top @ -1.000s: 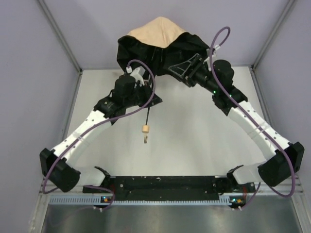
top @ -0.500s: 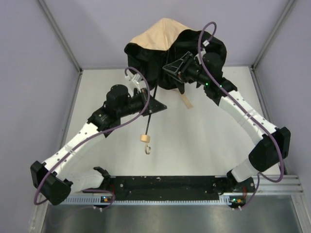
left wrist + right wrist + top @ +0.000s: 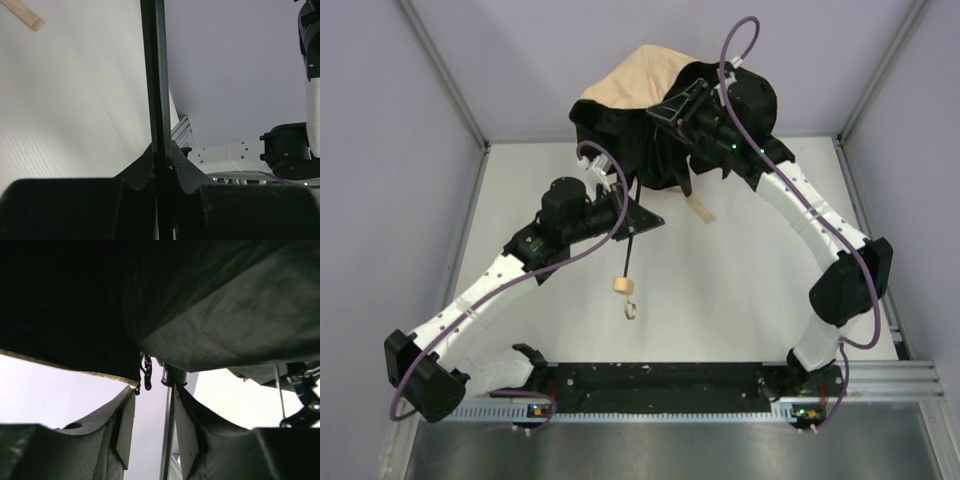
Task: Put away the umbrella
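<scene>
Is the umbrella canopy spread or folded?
Half folded: the canopy hangs loose and bunched, not taut, not wrapped, above a long bare shaft.

Left arm [image 3: 480,290], 8 o'clock: white tubular link shells with rows of small dark screw holes; black joint housings; bulky black elbow block [image 3: 420,375].
Right arm [image 3: 800,215], 3 o'clock: same white-and-black build; green indicator light [image 3: 733,150] near the wrist.
Purple cable [image 3: 724,50]: one looped along each arm.
Black flat base bar [image 3: 660,378], 6 o'clock: joins both mounts.
Fingers of the left gripper [image 3: 161,150] and right gripper [image 3: 155,389]: matte black, moulded, with angular inner faces.
</scene>
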Tool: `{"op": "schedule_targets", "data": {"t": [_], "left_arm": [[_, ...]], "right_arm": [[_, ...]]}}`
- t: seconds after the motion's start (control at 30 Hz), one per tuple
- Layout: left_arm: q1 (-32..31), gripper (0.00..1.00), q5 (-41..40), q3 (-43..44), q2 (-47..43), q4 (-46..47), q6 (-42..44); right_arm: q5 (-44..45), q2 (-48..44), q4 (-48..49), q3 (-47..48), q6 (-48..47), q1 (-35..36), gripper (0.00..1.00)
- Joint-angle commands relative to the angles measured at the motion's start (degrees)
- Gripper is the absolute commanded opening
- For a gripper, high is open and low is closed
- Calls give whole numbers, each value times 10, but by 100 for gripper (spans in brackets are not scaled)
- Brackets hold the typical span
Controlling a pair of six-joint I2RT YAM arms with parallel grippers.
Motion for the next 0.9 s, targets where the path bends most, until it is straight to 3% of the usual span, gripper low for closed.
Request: {"op": "schedule_targets", "data": {"t": [0.0,0.1,0.27,0.5,0.77,0.87], "left_arm": [[-14,0,9,13,-24,85,26],[-16,0,6,16,-22,83,26],[-16,0,-4,30,-17,70,37],[-16,0,-3,50,-2,64,39],[-17,0,5,33,-10,83,20],[-19,0,6,36,-15,82,20]], "right_arm": [[14,34,-9,69,-8,-7,33],[3,47,-48,96,-23,-7,29],[17,-10,-12,-2,-19,-8,39],[22,-37,15,-51,-11,-8,38],[55,-56,99,-109,97,-9,47],[50,-34,87,-82,102,-15,47]]}}
